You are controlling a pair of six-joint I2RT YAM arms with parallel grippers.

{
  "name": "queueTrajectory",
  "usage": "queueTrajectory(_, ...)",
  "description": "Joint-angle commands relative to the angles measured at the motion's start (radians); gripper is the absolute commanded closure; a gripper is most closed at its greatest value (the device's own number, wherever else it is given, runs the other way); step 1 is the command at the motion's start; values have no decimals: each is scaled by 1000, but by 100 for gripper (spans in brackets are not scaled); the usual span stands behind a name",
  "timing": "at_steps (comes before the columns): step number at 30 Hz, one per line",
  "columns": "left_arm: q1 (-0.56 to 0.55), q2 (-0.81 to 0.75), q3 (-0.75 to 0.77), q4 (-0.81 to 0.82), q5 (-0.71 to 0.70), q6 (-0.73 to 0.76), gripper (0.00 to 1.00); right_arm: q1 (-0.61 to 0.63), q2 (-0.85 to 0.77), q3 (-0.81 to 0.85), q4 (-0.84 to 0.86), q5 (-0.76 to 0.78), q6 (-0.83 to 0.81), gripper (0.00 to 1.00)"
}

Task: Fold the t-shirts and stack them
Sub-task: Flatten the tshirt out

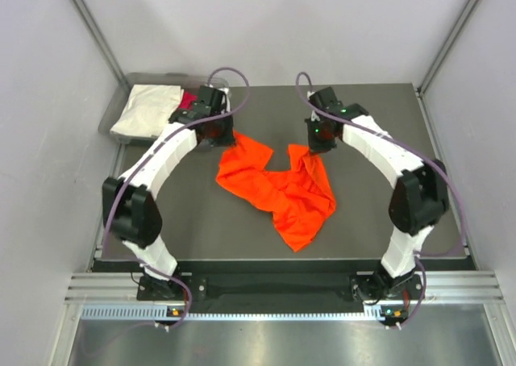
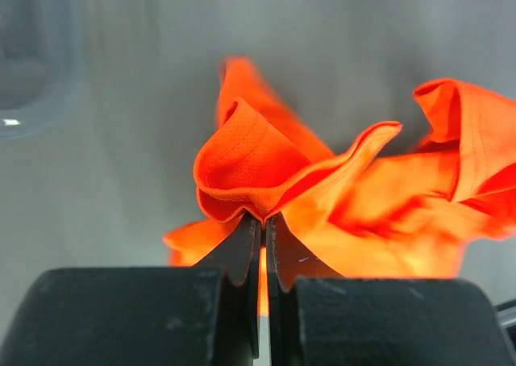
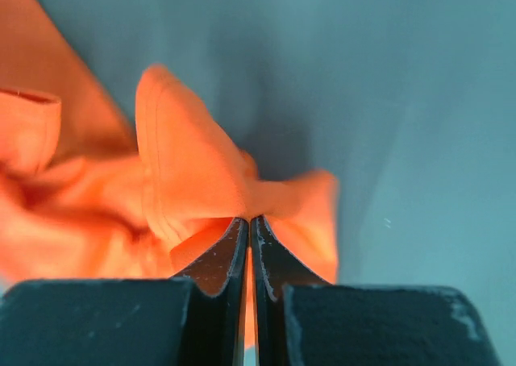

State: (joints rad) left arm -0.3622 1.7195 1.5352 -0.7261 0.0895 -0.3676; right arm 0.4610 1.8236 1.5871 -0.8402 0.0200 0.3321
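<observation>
A bright orange t-shirt point(image 1: 278, 189) lies crumpled in the middle of the dark table. My left gripper point(image 1: 219, 134) is shut on the shirt's far left corner; in the left wrist view a fold of orange cloth point(image 2: 258, 164) bunches up out of the pinched jaws of that gripper point(image 2: 264, 218). My right gripper point(image 1: 318, 146) is shut on the shirt's far right corner, and the right wrist view shows a hemmed edge of the shirt point(image 3: 189, 164) squeezed between the closed fingers of this gripper point(image 3: 248, 219). A cream-white t-shirt point(image 1: 147, 108) and a magenta-pink one point(image 1: 187, 100) lie in the bin.
A grey plastic bin point(image 1: 122, 81) sits on the table's far left corner, close behind my left arm. The dark table point(image 1: 379, 124) is enclosed by pale walls with metal posts. A metal rail point(image 1: 274, 289) runs along the near edge.
</observation>
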Motion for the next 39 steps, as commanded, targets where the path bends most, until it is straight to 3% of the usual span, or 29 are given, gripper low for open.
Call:
queueTrajectory(1, 6, -176, 36, -6, -25, -34, 100, -5, -206, 70, -63, 26, -53, 100)
queueTrajectory(7, 6, -538, -174, 42, -98, -142, 100, -5, -515, -31, -91, -6, -28, 100)
queueTrajectory(9, 8, -717, -292, 53, -186, -172, 100, -4, -645, -71, -94, -2, 2, 100)
queueTrajectory(12, 8, -915, -397, -4, -253, -255, 81, -4, -765, -122, -117, -8, 45, 100)
queueTrajectory(13, 8, -954, -411, -24, -264, -269, 64, -5, -785, -139, -126, -15, 70, 100)
queueTrajectory(16, 8, -1044, -452, -65, -280, -280, 44, -5, -831, -186, -117, -72, 79, 100)
queueTrajectory(17, 6, -1049, -448, -79, -284, -278, 31, -5, -837, -199, -119, -83, 78, 100)
queueTrajectory(19, 8, -1020, -426, -91, -258, -261, 25, -5, -848, -223, -125, -104, 77, 100)
queueTrajectory(23, 8, -924, -389, -98, -144, -232, 24, -5, -883, -265, -126, -112, 107, 100)
queueTrajectory(25, 6, -876, -397, -73, -56, -200, 25, -5, -903, -300, -128, -115, 128, 100)
queueTrajectory(26, 6, -824, -424, -26, 67, -195, 26, -5, -914, -315, -131, -114, 136, 100)
queueTrajectory(29, -23, -691, -500, 59, 249, -212, 37, -5, -969, -380, -125, -124, 171, 100)
queueTrajectory(35, -278, -381, -471, 148, 61, -165, 38, -5, -1076, -467, -129, -129, 225, 100)
queueTrajectory(39, -325, -166, -385, 105, -26, -168, 43, -5, -1104, -486, -140, -118, 232, 100)
